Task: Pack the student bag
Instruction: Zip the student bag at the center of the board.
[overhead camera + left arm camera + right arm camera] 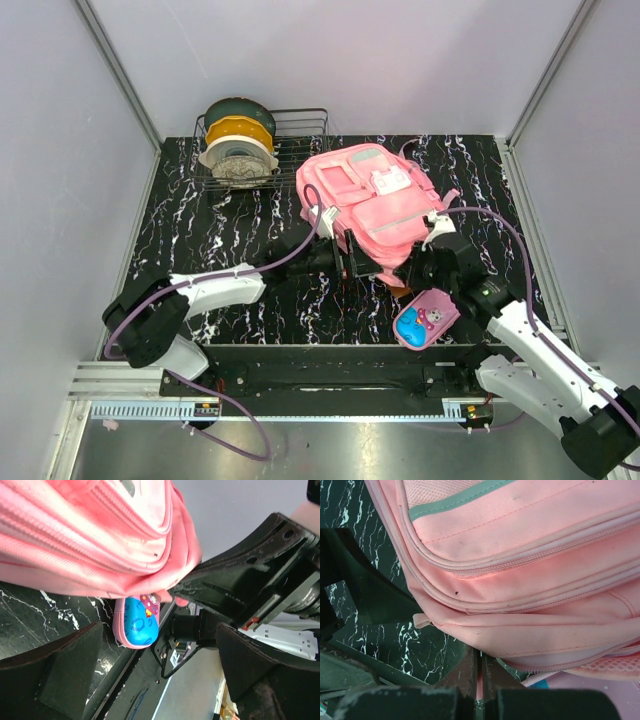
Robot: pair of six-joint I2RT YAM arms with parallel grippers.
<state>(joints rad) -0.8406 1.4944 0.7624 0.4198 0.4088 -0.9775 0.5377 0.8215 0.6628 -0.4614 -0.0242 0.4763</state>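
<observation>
- Student bag (pixel 370 205): lies pockets-up in the middle of the surface (pixel 220 235), near edge toward both arms.
- Step, as judged: opening the bag for the pencil case (pixel 425 320); best done by pulling the edge taut from two opposite holds.
- Left pincer (pixel 356 264): low at that edge, fingers wide apart, empty.
- Right pincer (pixel 479 682): reaching in low, fingers together, apparently nipping the bag's edge.

The left arm (pixel 215 288) stretches low from the near left corner toward the middle, and the left fingers (pixel 60 675) stand wide apart. The right arm (pixel 530 340) angles in from the near right corner; the right fingers (pixel 469 676) are pressed tightly together.
</observation>
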